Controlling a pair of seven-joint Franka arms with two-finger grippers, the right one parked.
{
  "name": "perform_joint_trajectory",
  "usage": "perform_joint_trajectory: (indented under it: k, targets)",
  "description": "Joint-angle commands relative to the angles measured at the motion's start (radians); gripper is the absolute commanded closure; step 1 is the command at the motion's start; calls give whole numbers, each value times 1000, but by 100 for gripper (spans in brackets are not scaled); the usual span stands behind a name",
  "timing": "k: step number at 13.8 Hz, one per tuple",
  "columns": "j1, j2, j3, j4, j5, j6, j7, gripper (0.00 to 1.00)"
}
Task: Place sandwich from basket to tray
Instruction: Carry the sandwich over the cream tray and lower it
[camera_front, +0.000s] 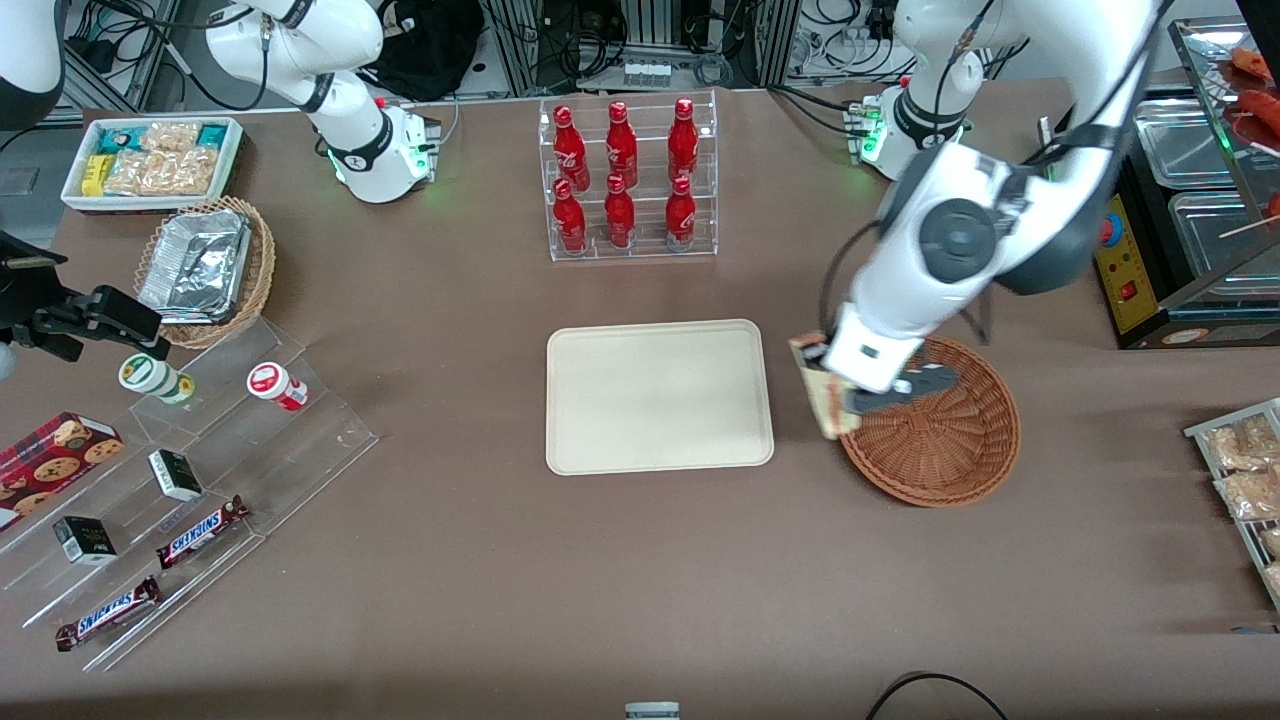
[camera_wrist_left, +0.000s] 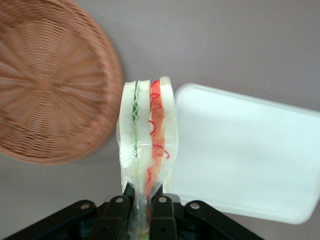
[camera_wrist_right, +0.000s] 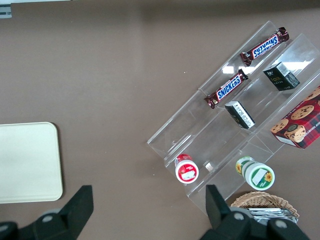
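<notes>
You have one sandwich (camera_front: 822, 392), held up in the working arm's one gripper (camera_front: 838, 398) with its fingers clamped on it, one reddish-brown basket (camera_front: 940, 440) and one cream tray (camera_front: 658, 397) to count for the job. You also see six red bottles (camera_front: 620, 152) in one clear rack (camera_front: 630, 180), two Snickers bars (camera_front: 203, 531), two small dark boxes (camera_front: 175, 475), two round-lidded cups (camera_front: 278, 386) and one cookie box (camera_front: 55, 452) on the clear stepped stand (camera_front: 330, 440). Toward the parked arm's end you find one foil-lined basket (camera_front: 205, 270) and one white bin (camera_front: 150, 160) of snack packets.

Front view high over table, wrist views close, downward, sharing tray (camera_wrist_left: 240, 150).
</notes>
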Motion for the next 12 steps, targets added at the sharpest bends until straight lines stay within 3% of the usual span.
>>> perform_joint_trajectory:
  k: [1, 4, 7, 12]
  targets:
    - [-94, 103, -5, 99, 65, -10, -63, 86]
    - [-191, 222, -5, 167, 195, 21, -189, 86]
    - [-275, 323, -2, 181, 313, 168, -321, 86]
    - [-332, 436, -2, 176, 537, 329, -455, 84]
